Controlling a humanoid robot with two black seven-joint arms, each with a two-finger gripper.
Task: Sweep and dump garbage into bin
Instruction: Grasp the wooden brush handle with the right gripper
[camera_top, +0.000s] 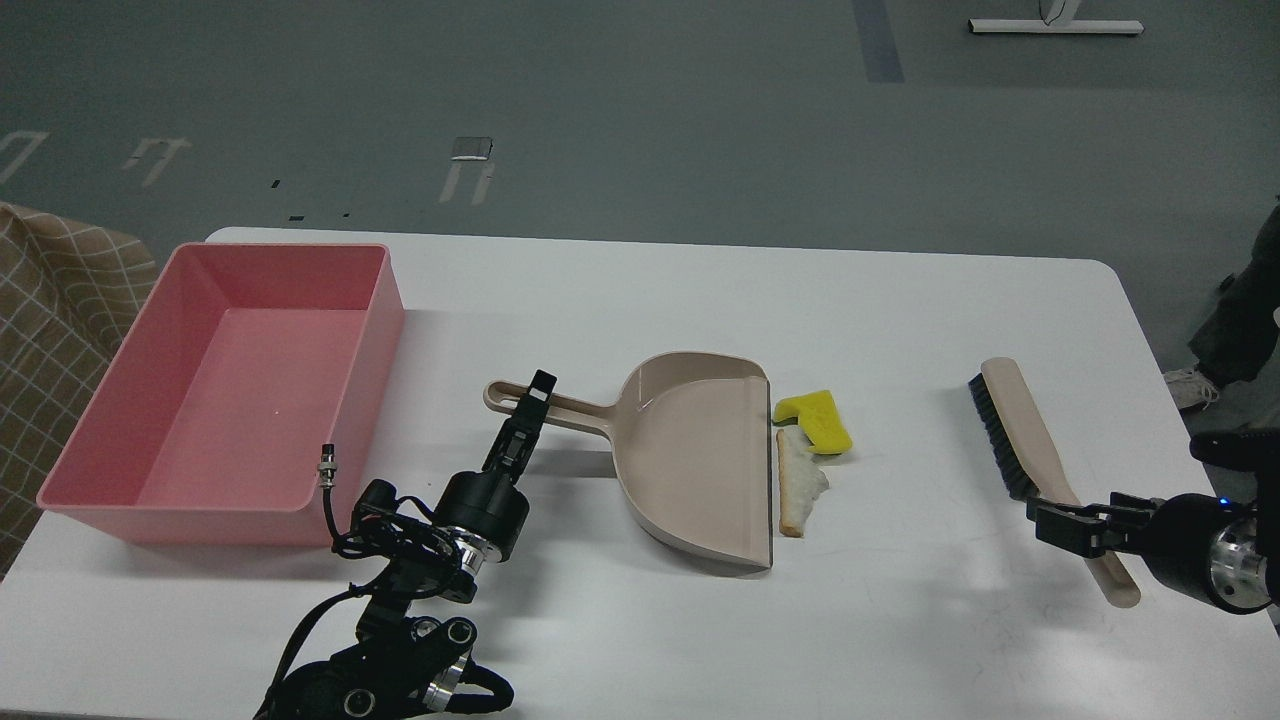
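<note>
Garbage: two scraps, a yellow sponge chunk (815, 420) and a torn bread slice (798, 482), touching, just beside the dustpan's open edge.
Dustpan: one beige dustpan (700, 455), mouth facing right.
Bin: one pink tub (100, 440) at the table's left.
Brush: one beige brush (1040, 450), black bristles, far right.
Left gripper (535, 395): at the dustpan handle; grip cannot be told.
Right gripper (1050, 522): fingers closed around the brush handle.
Table: one white table (900, 320).

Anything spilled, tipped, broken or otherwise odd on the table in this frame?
Nothing stands out. The yellow scrap and torn bread slice lie at the dustpan's open edge, as expected. The pink bin sits upright and the brush lies flat.
</note>
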